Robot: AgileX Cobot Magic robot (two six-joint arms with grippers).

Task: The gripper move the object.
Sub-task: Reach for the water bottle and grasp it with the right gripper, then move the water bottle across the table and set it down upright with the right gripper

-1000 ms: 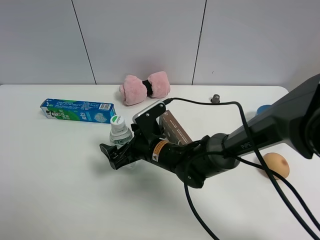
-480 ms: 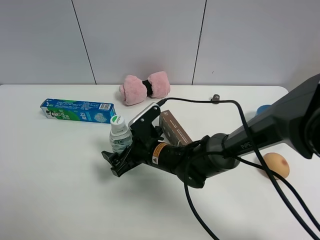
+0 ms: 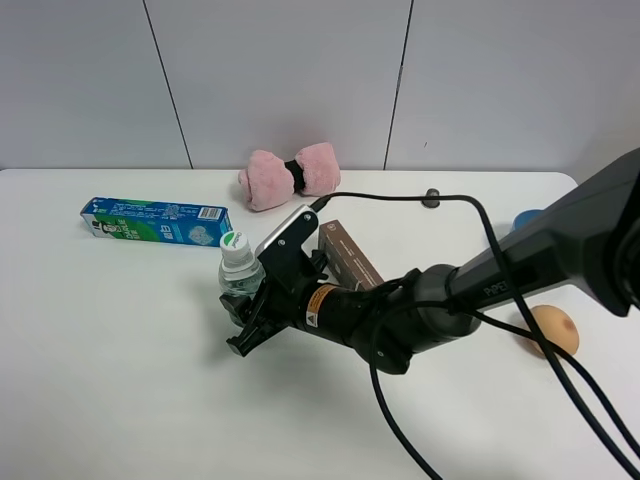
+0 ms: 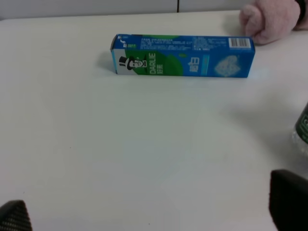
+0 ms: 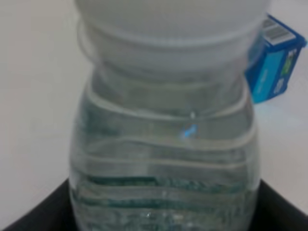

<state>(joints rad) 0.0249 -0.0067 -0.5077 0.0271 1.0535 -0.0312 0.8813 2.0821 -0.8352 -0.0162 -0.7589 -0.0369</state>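
Note:
The clear water bottle (image 3: pixel 239 266) with a white cap and green label stands upright on the white table, just in front of the toothpaste box. My right gripper (image 3: pixel 243 318) reaches across from the right and its dark fingers close around the bottle's lower body. In the right wrist view the bottle (image 5: pixel 163 144) fills the frame, with a black finger (image 5: pixel 33 211) low on each side. My left gripper (image 4: pixel 149 209) is open and empty, its fingertips wide apart well above the table. The bottle's edge (image 4: pixel 303 130) shows beside it.
A blue-green toothpaste box (image 3: pixel 155 221) lies behind-left of the bottle. A brown box (image 3: pixel 350 257) lies under the right arm. A pink plush bow (image 3: pixel 290 176) sits at the back. An orange ball (image 3: pixel 553 329), a blue object (image 3: pixel 524 218) and a small grey knob (image 3: pixel 431 197) are on the right.
My right gripper's fingers have swung down and toward the front around the bottle's base. The bottle has stayed nearly in place.

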